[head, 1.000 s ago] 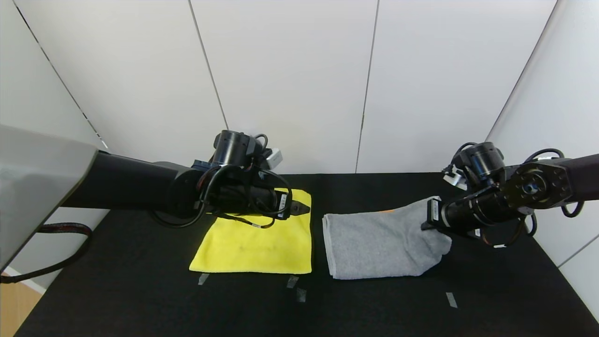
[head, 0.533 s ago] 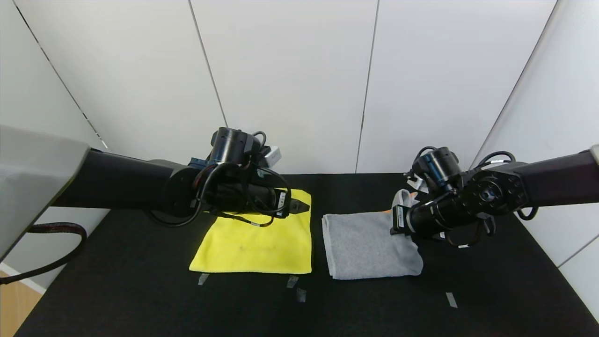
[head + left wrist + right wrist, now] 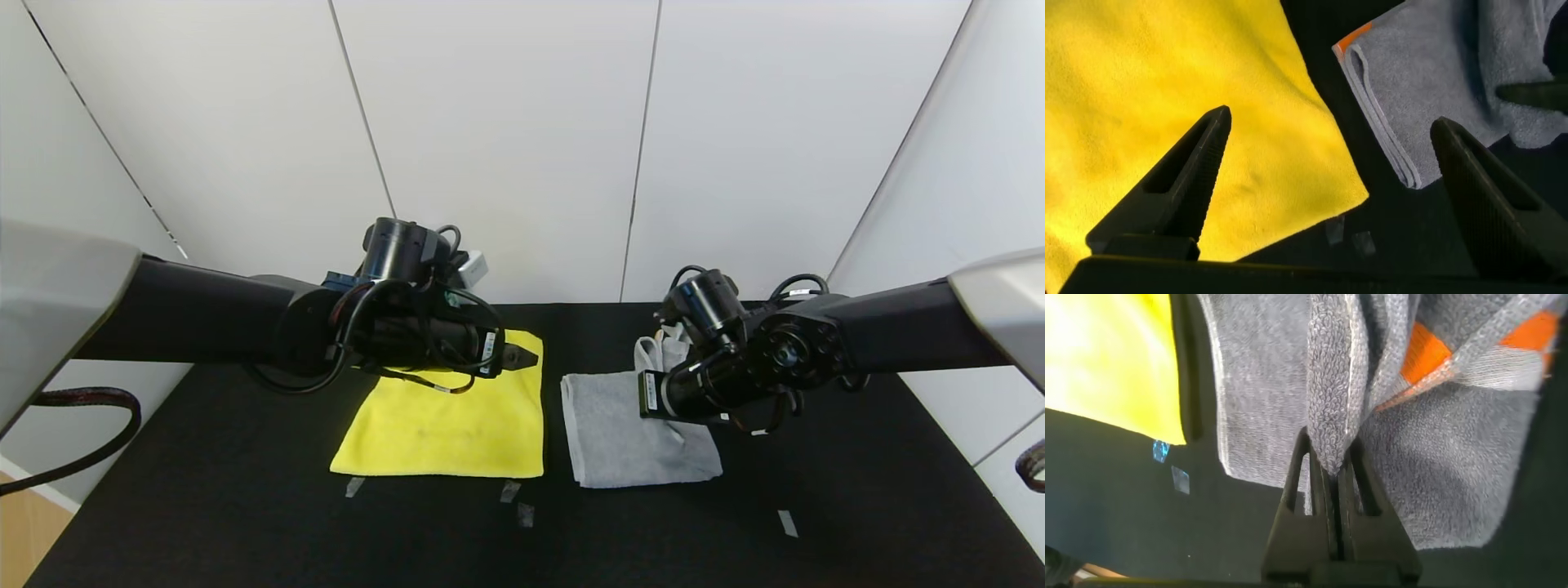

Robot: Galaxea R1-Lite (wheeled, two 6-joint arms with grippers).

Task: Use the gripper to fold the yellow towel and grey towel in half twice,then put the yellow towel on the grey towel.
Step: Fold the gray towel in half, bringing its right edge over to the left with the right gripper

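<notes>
**Right claw pinches the grey towel while the left hangs open over the yellow one**

From the head camera, the yellow towel (image 3: 447,429) lies flat on the black table (image 3: 245,523), with the grey towel (image 3: 624,437) just beside it at 3 o'clock, a narrow strip of table between them. The left gripper (image 3: 522,357) hovers over the yellow towel's far corner, toward 1 o'clock on that cloth. The right gripper (image 3: 653,394) sits above the grey towel, and a fold of grey cloth rises up behind it at 12 o'clock. A few bits of tape (image 3: 516,500) mark the table at 6 o'clock of the towels.

From the left wrist camera, the left gripper (image 3: 1331,139) has its jaws spread wide with nothing between them. Below it are the yellow towel (image 3: 1167,73) and the layered edge of the grey towel (image 3: 1429,82), an orange mark at its corner.

From the right wrist camera, the right gripper (image 3: 1331,469) is clamped tight on a bunched ridge of the grey towel (image 3: 1266,384); orange stripes show on the lifted part. The yellow towel (image 3: 1110,359) lies alongside.
</notes>
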